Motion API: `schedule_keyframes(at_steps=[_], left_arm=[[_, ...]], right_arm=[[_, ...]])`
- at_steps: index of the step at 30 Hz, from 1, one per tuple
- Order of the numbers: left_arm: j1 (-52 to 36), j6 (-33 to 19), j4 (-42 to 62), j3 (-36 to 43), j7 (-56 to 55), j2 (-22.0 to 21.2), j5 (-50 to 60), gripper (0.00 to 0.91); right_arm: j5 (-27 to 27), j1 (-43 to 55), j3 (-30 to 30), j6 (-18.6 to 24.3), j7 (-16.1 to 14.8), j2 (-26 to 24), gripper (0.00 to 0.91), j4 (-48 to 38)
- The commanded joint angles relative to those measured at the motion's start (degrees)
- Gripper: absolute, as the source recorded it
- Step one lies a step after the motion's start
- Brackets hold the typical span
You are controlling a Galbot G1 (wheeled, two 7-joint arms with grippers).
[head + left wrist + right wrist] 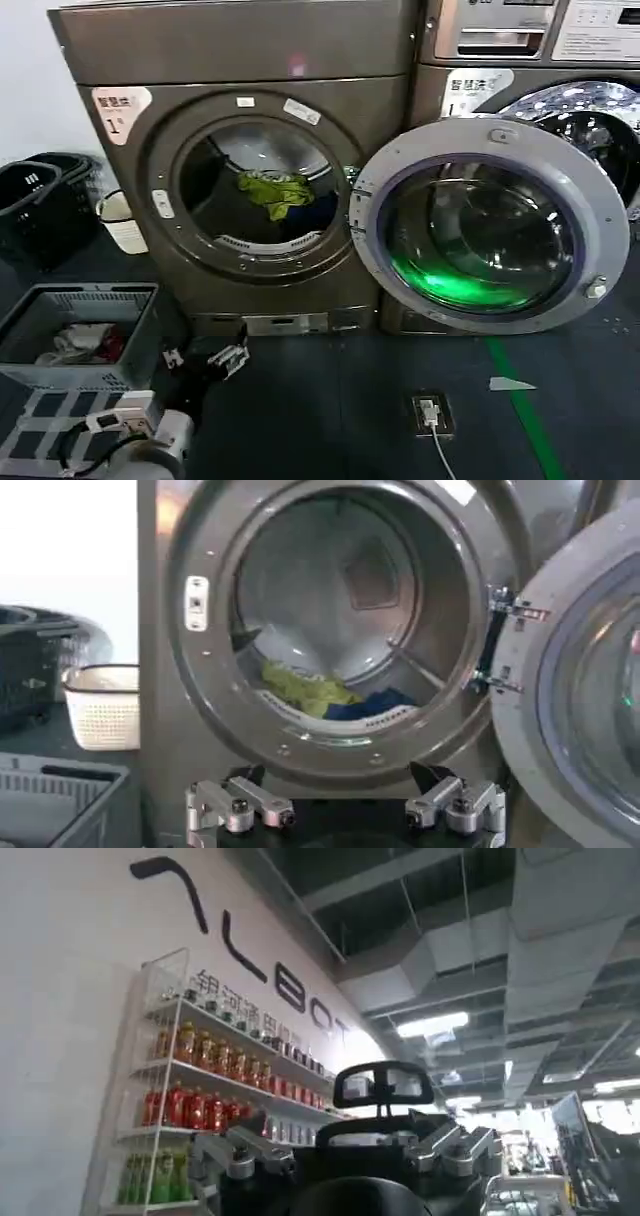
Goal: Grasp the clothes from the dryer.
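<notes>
Dark flooring fronts the dryer (230,180), its door (490,235) swung wide; your clothes (275,192) lie untouched in the drum. Left gripper (345,805) waits spread, low before the port. Right gripper (345,1158) spread, aimed elsewhere. Reaching remains.

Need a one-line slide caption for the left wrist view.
Open left gripper faces the dryer, its door swung open, yellow-green and blue clothes in the drum.

Blue clothes (368,704) — half-hidden behind port rim (330,738).
</notes>
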Motion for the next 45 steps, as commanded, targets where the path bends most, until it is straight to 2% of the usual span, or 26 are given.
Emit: schedule_keyframes(at_steps=[1, 45], left_arm=[[-0.06, -0.02, -0.03, 0.0, 0.13, -0.11, 0.06, 0.907], [2.04, 0.05, -1.84, -0.75, 0.68, -0.47, 1.44, 0.907]], right_arm=[[0.2, 0.04, 0.02, 0.92, -0.68, -0.01, 0.907, 0.01], [0.49, 0.37, -0.23, 0.65, -1.0, -0.22, 0.907, -0.41]])
